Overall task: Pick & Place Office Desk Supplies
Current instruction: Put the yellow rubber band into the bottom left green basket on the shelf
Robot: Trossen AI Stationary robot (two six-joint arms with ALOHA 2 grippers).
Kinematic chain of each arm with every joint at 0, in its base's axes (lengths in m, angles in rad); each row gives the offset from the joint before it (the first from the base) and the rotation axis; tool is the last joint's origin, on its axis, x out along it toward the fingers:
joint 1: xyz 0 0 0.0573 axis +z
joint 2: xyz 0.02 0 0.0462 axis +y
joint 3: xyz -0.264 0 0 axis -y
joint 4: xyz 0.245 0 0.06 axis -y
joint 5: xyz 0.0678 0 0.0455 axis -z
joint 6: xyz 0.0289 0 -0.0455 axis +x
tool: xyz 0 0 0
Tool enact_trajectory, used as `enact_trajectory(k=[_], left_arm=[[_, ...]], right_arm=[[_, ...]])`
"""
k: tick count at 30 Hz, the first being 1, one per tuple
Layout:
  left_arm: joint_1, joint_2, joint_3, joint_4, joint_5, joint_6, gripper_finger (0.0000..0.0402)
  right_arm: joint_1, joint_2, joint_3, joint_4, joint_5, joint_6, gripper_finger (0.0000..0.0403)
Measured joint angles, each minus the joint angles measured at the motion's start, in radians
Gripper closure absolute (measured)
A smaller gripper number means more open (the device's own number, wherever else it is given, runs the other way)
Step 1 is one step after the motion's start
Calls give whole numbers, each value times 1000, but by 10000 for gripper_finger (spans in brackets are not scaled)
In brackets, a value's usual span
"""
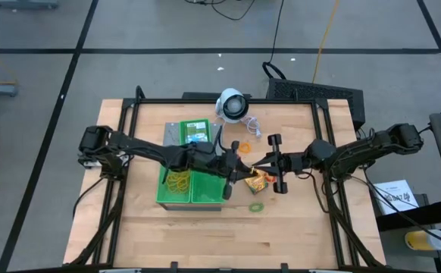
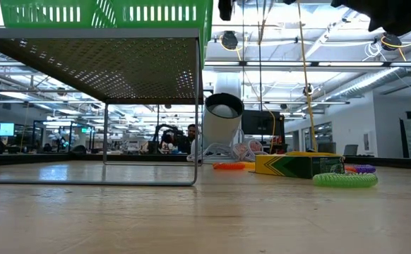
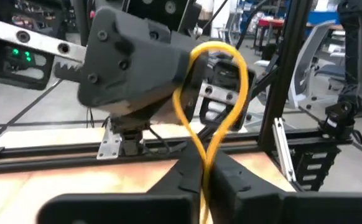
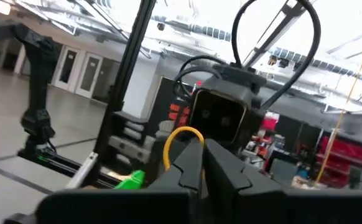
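Observation:
A tan-yellow rubber band (image 3: 213, 93) hangs in the air as a loop between my two grippers, above the table's middle. My left gripper (image 1: 238, 161) and my right gripper (image 1: 253, 164) face each other tip to tip, each shut on the band. Just below them a yellow-and-green crayon box (image 1: 257, 180) lies flat on the table, with a green band (image 1: 257, 206) in front of it and an orange band (image 1: 245, 144) behind. Several yellow bands (image 1: 179, 180) lie in the green tray (image 1: 205, 189). A pack with a white-and-blue label lies in the far tray. My left gripper pinches the loop's narrowed end (image 3: 203, 158) between its two fingertips, coming level from the table's left. The rest of the band stands up from the fingers as an open loop, clear of the table. My right gripper pinches the band's other end (image 4: 196, 138) at its fingertips, coming from the table's right and slanting slightly upward. A yellow arc (image 4: 171, 144) bulges out beside the fingers, slack and clear of the table.
A white round device (image 1: 233, 105) with a cord stands at the far middle. The green tray sits raised on a perforated rack (image 2: 121, 63) left of centre. Bare wood lies along the near edge and at the right.

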Motion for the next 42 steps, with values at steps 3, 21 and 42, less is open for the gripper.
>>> enact_trajectory(k=[3,21,42], left_arm=[[0,-44,0,-71,-3,4,392],[-83,-492,-1,-716,-203,-154,395],[-448,-694,-272,-993,-752,-944,387]], right_arm=[[0,-19,0,-32,0,62,380],[41,-380,0,-768,292,249,278],[42,-437,-69,-889,341,315,301]])
